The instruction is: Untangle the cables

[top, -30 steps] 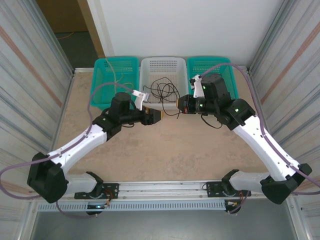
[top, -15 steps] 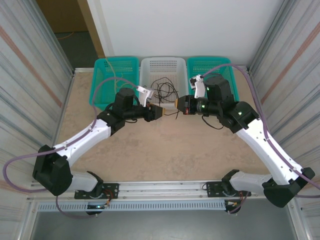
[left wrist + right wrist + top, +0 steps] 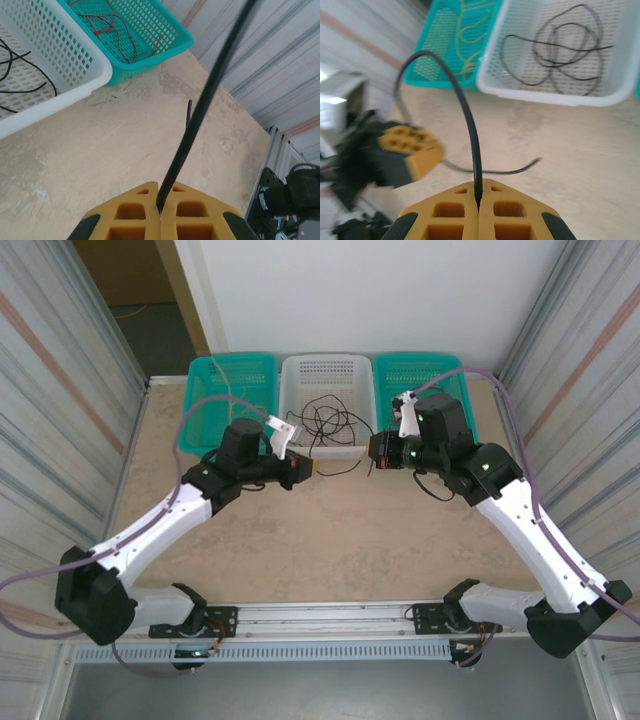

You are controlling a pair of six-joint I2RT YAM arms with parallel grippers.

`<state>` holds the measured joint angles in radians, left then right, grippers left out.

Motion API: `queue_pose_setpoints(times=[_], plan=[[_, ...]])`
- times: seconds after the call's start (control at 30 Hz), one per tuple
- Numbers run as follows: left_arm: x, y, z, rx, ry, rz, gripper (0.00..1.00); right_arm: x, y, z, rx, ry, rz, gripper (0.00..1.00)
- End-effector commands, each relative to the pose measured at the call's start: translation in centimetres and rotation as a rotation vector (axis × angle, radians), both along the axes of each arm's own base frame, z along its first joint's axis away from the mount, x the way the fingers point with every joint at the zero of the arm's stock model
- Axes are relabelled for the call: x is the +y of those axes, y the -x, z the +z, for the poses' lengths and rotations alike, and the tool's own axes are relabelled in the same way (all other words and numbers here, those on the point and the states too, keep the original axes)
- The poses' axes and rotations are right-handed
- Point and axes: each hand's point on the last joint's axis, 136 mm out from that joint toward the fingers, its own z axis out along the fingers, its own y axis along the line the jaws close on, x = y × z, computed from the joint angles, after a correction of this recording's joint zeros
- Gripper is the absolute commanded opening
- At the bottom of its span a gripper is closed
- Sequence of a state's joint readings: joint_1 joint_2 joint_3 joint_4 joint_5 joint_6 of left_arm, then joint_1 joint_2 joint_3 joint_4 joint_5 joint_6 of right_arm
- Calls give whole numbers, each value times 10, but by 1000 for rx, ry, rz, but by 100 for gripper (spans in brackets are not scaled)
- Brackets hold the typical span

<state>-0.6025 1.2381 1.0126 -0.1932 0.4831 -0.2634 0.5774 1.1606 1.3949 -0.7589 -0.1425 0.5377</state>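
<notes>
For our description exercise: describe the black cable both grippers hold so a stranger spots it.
Find the white basket between two teal baskets at the table's far edge. Just before it, one black cable spans left gripper to right gripper, unlike cables coiled inside.

Beige table (image 3: 330,540), three baskets along its far edge (left teal basket (image 3: 212,380), white basket (image 3: 330,370), right teal basket (image 3: 395,372))

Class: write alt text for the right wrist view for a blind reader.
Yellow fingers of the right gripper pinch a black cable arching up and left. Beyond, a white basket holds looped black cables beside a teal basket.
</notes>
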Motion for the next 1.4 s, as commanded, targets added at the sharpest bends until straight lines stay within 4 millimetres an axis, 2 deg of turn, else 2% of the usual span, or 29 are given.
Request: queue_pose_setpoints(times=[0.0, 0.17, 0.23, 0.3, 0.4, 0.43, 0.5, 0.53, 0.6, 0.8, 1.0, 1.1, 1.13, 1.23, 1.33, 1.37], plan=[[14, 30, -3, -10, -84, -57, 0, -30, -13, -25, 10, 151, -81, 0], [24, 56, -12, 22, -133, -118, 0, -31, -22, -29, 8, 136, -76, 2], [26, 58, -17, 62, -160, -111, 0, -31, -25, -30, 0, 140, -79, 15], [26, 60, -20, 107, -184, -118, 0, -37, -28, -33, 4, 172, -110, 33], [32, 49, -21, 154, -217, -56, 0, -54, -32, -38, 10, 247, -186, 45], [35, 44, -19, 165, -214, -24, 0, -61, -33, -39, 11, 270, -213, 50], [44, 27, -8, 189, -180, 67, 0, -73, -31, -39, 14, 294, -251, 75], [48, 19, -2, 198, -153, 102, 0, -75, -29, -38, 13, 296, -257, 78], [53, 1, 13, 224, -73, 155, 0, -78, -24, -35, 3, 282, -263, 78], [50, -55, 48, 281, 72, 242, 0, -82, -5, -30, -6, 228, -274, 78], [44, -125, 61, 291, 167, 312, 0, -87, 15, -36, 1, 175, -290, 80], [39, -153, 57, 304, 191, 325, 1, -92, 24, -39, -1, 159, -301, 81], [36, -163, 54, 301, 190, 329, 13, -95, 27, -41, 4, 158, -307, 82], [29, -190, 41, 316, 186, 344, 29, -99, 33, -44, 4, 147, -321, 83], [18, -211, 19, 352, 167, 346, 52, -101, 36, -44, -2, 136, -329, 84], [13, -215, 11, 360, 163, 343, 67, -102, 36, -43, -4, 132, -332, 84]])
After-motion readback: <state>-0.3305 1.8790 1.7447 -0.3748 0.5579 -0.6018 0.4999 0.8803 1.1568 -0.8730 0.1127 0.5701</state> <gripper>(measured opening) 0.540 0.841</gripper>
